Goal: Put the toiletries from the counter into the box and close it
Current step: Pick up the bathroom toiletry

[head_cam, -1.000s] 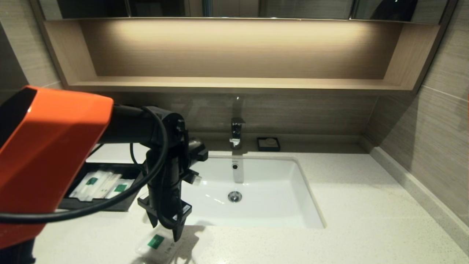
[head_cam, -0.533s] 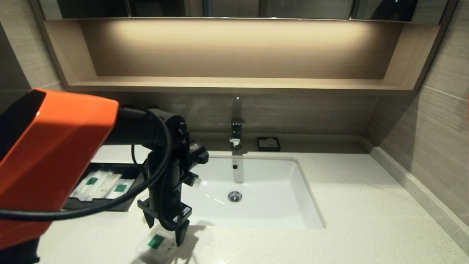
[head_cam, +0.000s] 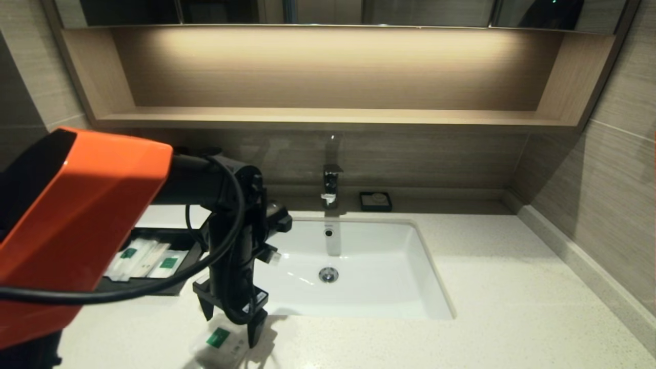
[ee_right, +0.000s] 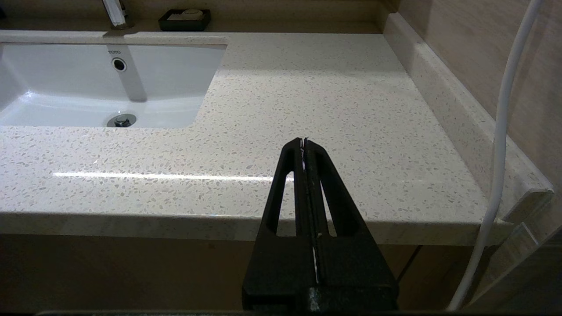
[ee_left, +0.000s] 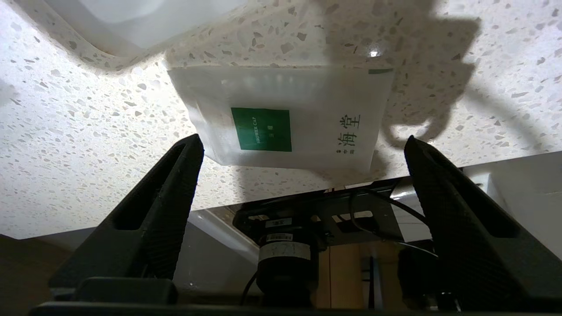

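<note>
One packet left. Left gripper [head_cam: 231,320] spread wide, hovering over the shower-cap packet [ee_left: 281,116] lying flat on the speckled counter [head_cam: 461,338] by the sink [head_cam: 359,266] front corner, not gripped yet. Box [head_cam: 169,284] drawer open, packets inside. Remaining: pick, drop, shut drawer. Right gripper [ee_right: 304,142] pressed together, parked off the counter edge.

Small dark square soap dish [head_cam: 375,201] at back wall, just beside chrome faucet [head_cam: 330,185]. Light wooden shelf [head_cam: 328,117] above both.
</note>
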Tool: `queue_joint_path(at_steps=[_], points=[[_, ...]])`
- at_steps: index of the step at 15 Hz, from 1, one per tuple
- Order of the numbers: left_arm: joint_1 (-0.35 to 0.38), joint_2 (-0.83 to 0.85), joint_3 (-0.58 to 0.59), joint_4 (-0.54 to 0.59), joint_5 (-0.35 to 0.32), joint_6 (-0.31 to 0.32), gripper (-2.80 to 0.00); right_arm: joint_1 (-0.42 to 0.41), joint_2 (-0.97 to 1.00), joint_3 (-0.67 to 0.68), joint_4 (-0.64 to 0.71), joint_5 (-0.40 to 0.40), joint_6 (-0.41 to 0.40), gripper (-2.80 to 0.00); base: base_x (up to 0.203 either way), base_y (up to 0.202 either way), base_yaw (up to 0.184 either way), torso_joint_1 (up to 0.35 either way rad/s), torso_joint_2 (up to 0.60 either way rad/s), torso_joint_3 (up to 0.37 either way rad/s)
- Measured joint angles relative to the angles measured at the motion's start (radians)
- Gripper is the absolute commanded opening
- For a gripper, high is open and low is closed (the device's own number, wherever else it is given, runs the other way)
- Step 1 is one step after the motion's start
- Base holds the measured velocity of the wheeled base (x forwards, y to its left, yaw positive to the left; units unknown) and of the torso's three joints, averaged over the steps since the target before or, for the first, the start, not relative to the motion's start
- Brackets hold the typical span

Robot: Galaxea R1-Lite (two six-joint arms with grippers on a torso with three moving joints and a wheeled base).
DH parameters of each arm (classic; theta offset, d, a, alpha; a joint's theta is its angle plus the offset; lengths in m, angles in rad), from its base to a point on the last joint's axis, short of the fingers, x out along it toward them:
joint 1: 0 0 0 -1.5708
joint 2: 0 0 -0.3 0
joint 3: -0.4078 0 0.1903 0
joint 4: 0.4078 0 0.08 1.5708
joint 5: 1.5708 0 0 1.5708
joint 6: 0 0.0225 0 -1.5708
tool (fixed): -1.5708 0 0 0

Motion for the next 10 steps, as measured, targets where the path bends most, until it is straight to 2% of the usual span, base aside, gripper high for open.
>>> queue_joint_path(at_steps=[10], points=[[0.005, 0.013, 0.004, -0.001, -0.003, -0.021, 0.0, 0.0, 0.0, 0.0, 0.0, 0.0, 0.0, -2.8, 0.0, 0.0, 0.0, 0.0, 0.0, 0.0]])
